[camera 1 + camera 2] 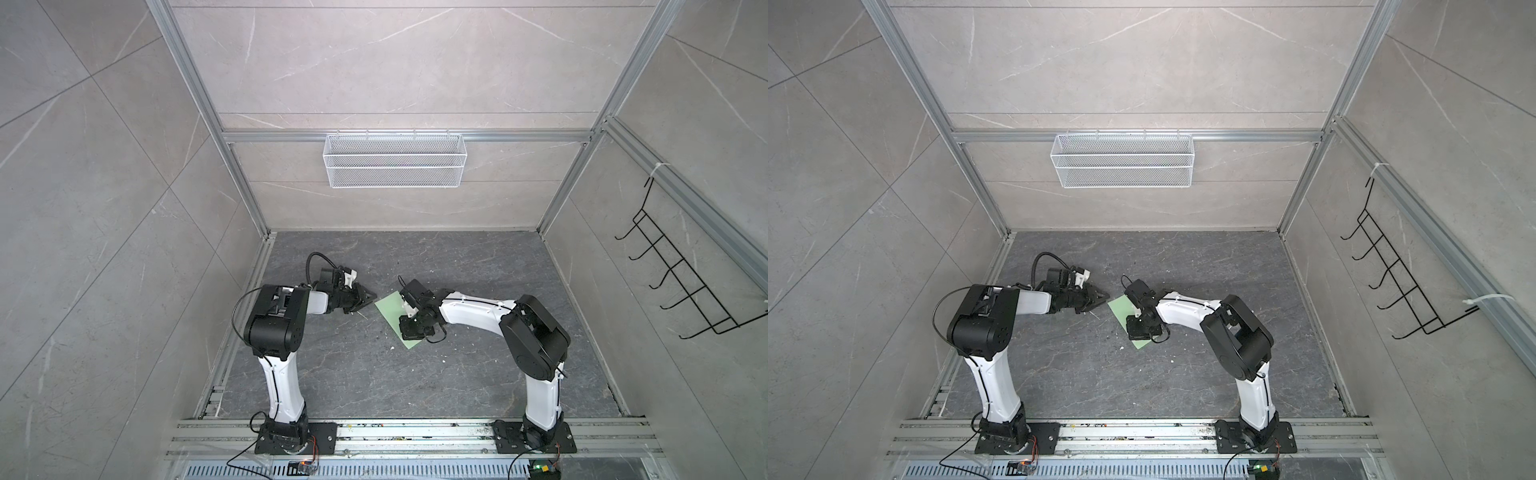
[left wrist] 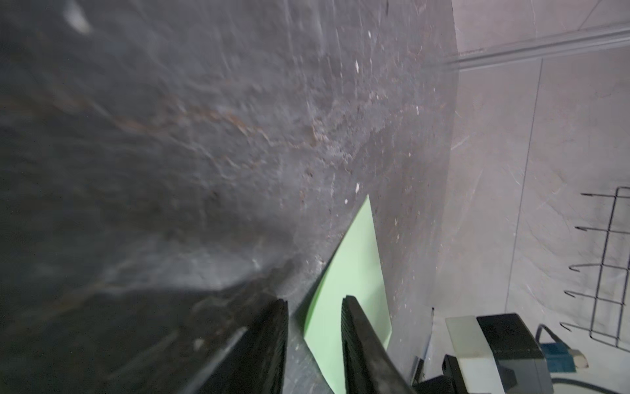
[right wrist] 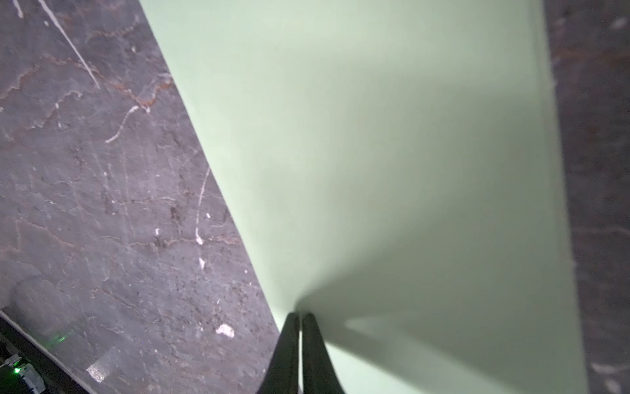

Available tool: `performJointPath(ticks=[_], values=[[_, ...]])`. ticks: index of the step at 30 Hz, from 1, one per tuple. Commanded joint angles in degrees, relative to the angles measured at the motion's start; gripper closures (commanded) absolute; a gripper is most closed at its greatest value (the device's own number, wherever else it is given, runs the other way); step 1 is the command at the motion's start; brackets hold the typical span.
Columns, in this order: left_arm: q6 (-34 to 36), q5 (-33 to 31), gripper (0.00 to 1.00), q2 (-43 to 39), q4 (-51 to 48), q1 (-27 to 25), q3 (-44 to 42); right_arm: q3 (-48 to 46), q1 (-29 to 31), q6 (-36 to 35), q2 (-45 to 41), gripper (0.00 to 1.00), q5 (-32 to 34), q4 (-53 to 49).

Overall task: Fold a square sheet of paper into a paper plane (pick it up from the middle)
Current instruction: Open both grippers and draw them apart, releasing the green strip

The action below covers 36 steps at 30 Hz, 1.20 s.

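Right gripper (image 3: 300, 315), clenched, rests its tips on the sheet (image 1: 388, 311) at 1 long edge. The left gripper (image 1: 371, 299), released and empty, sits just beside the sheet's corner.

One sheet of paper (image 1: 387, 311). Two robot arms: the left arm (image 1: 279, 374) and the right arm (image 1: 540, 395). Two grippers, the left gripper (image 2: 315, 302) and the right gripper (image 3: 300, 315). One table (image 1: 457, 374). One wire basket (image 1: 395, 160). One black rack (image 1: 702, 287) with five hooks
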Motion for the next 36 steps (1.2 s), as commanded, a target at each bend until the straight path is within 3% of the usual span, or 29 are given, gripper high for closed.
performJointPath(ticks=[1, 8, 12, 18, 25, 36], values=[[0.09, -9.04, 0.64, -2.79, -6.51, 1.11, -1.56, -0.97, -0.99, 0.8, -2.13, 0.86, 0.08, 1.35], [-8.93, -5.77, 0.52, -10.76, -0.16, 0.69, -10.38, -1.12, -2.79, 0.25, -9.47, 0.63, -1.21, 10.53], [-11.97, -3.46, 0.49, -12.18, 1.81, -0.95, -12.93, -1.5, -5.18, -0.13, -9.74, 0.56, 0.38, 9.37], [-13.95, -5.57, 0.47, -13.17, 0.23, -6.57, -12.27, -7.69, -9.85, 0.7, -12.8, 0.45, -0.85, 9.28], [-15.03, -9.55, 0.48, -12.19, -2.33, -10.08, -9.61, -15.32, -15.43, 1.26, -14.53, 0.43, -9.86, 10.25], [-14.21, -9.59, 0.48, -12.88, -4.4, -10.17, -8.21, -18.31, -17.0, 3.12, -12.17, 0.45, -14.97, 12.1]])
